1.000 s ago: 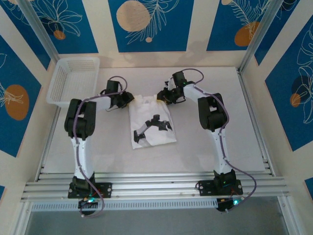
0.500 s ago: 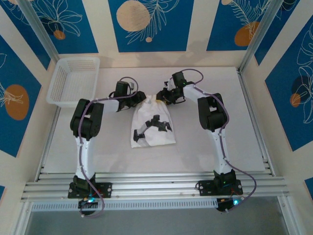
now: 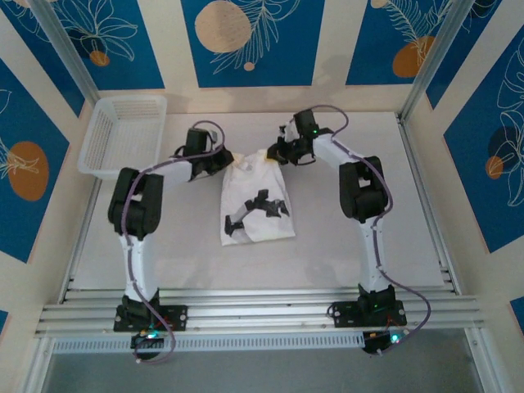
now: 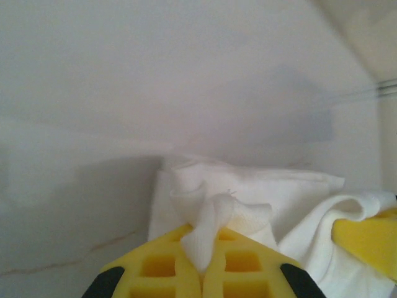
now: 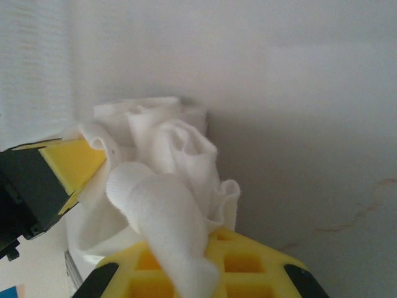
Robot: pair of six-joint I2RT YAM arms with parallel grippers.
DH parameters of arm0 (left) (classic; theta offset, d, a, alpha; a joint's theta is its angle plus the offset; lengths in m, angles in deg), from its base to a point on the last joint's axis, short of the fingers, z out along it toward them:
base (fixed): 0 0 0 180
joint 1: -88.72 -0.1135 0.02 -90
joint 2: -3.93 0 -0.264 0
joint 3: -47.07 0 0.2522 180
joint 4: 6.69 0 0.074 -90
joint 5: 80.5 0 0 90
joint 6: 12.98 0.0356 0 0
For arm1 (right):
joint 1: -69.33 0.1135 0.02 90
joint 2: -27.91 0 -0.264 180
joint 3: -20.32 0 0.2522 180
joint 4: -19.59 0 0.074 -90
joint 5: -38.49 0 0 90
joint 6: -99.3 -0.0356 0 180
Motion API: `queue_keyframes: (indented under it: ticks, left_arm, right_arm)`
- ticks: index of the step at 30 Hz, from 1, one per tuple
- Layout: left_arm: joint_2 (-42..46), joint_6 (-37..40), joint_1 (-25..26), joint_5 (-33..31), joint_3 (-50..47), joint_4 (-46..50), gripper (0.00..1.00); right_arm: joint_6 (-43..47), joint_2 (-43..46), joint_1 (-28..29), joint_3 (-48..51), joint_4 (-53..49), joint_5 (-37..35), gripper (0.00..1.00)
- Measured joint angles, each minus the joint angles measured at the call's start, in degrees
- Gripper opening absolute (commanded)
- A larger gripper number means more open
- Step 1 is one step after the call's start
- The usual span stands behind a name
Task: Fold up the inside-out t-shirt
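Observation:
The inside-out t-shirt (image 3: 255,205) lies folded into a narrow white bundle in the middle of the table, with a dark marking on its middle. My left gripper (image 3: 227,162) is shut on the far left corner of it. In the left wrist view the yellow fingers (image 4: 162,264) of the left gripper (image 4: 201,248) pinch a ridge of the white cloth (image 4: 248,192). My right gripper (image 3: 275,155) is shut on the far right corner. In the right wrist view a thick fold of cloth (image 5: 164,211) hangs over the closed yellow pads (image 5: 254,264) of the right gripper (image 5: 208,248).
A white mesh basket (image 3: 123,135) stands at the far left of the table (image 3: 344,246). The two grippers are close together at the shirt's far edge; the left gripper's yellow finger (image 5: 71,158) shows in the right wrist view. Aluminium rails (image 3: 246,311) run along the near edge.
The left gripper closed on the shirt's far left corner. The right gripper closed on the far right corner. The shirt's far edge has bunched up.

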Motion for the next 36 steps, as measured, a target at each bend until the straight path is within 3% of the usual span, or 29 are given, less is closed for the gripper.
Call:
queue_keyframes:
  ticks: [6,9,13,18,22,28,32,36]
  left_arm:
    - [21.4,0.4,-1.9,-0.3,-1.1,-1.0,0.0]
    - [33.3,0.5,-1.5,-0.5,-8.2,-4.3,0.0]
    - [44.0,0.8,1.3,-1.9,-23.4,-5.5,0.0]
    - [45.0,0.7,5.9,-3.2,-40.7,-0.4,0.0]
    - [45.0,0.7,9.0,-3.2,-44.4,3.8,0.0]
    - [45.1,2.8,10.8,-3.6,-41.7,3.9,0.0]
    - [44.1,4.9,10.8,-7.4,-37.6,3.8,0.0]
    - [37.8,9.0,10.8,-13.1,-33.3,0.3,0.0]
  right_arm:
    - [4.0,17.4,-0.7,-0.6,3.9,2.1,0.0]
    - [6.1,30.1,-0.3,10.1,11.9,3.5,0.0]
    - [9.6,43.4,3.2,33.9,25.3,4.2,0.0]
    - [8.9,42.1,6.8,58.6,33.0,3.4,0.0]
    - [6.5,42.4,8.1,71.9,34.7,1.0,0.0]
    - [5.7,49.9,10.0,74.2,36.3,-2.4,0.0]
    - [4.8,52.0,8.6,71.5,36.3,-6.1,0.0]
    - [4.4,49.6,5.2,67.2,36.7,-8.6,0.0]
